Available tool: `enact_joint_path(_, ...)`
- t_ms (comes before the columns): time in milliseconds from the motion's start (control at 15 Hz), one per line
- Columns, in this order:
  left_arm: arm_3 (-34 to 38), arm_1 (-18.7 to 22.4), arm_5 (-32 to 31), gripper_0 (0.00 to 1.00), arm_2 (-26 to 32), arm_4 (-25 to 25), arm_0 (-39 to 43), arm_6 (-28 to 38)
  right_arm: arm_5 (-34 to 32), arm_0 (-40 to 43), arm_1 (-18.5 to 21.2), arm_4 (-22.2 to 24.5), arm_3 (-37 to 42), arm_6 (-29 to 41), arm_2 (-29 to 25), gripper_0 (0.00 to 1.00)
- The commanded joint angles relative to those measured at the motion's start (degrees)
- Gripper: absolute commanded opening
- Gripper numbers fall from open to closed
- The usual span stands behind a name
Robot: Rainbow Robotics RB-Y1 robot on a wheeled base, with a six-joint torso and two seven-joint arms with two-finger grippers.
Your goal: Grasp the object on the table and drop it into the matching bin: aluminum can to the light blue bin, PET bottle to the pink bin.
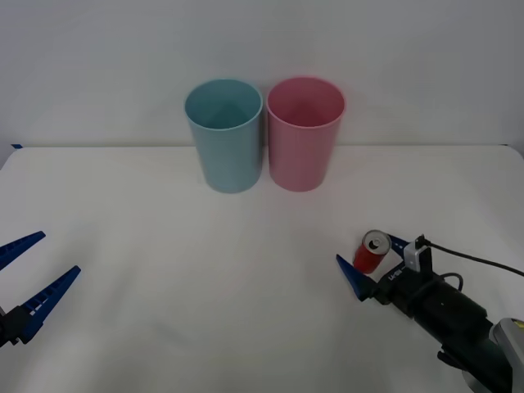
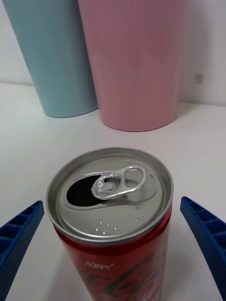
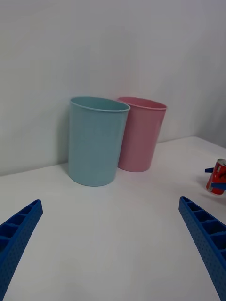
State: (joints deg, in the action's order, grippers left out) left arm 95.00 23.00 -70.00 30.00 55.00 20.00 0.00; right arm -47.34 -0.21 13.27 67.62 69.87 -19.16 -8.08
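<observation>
The aluminum can (image 1: 373, 250) stands upright on the white table (image 1: 205, 270) at the front right. It is red with a silver top, and its tab opening is punched (image 2: 110, 190). My right gripper (image 1: 374, 262) is open, one blue finger on each side of the can, with a gap showing on both sides in the right wrist view. At the back centre stands the light blue bin (image 1: 224, 135), and the pink bin (image 1: 304, 133) is right beside it. My left gripper (image 1: 33, 274) hovers open at the front left, far from the can (image 3: 217, 176).
A plain white wall rises behind the bins. A black cable (image 1: 475, 258) runs from the right wrist toward the right edge. Bare table lies between the can and the two bins.
</observation>
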Motion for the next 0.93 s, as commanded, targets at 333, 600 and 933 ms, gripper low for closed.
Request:
enact_joint_path(333,0.0,0.0,0.0,1.0,0.0,0.0,0.0,0.0,0.23,-0.23,0.0,-1.09,0.0,-1.32,0.7,0.0)
enact_joint_path(600,0.0,0.0,0.0,1.0,0.0,0.0,0.0,0.0,0.14,-0.14,0.09,-1.44,0.0,-1.32,0.7,0.0)
enact_joint_path(933,0.0,0.0,0.0,1.0,0.0,0.0,0.0,0.0,-1.09,-0.05,0.79,-2.58,0.88,-1.06,0.7,0.0)
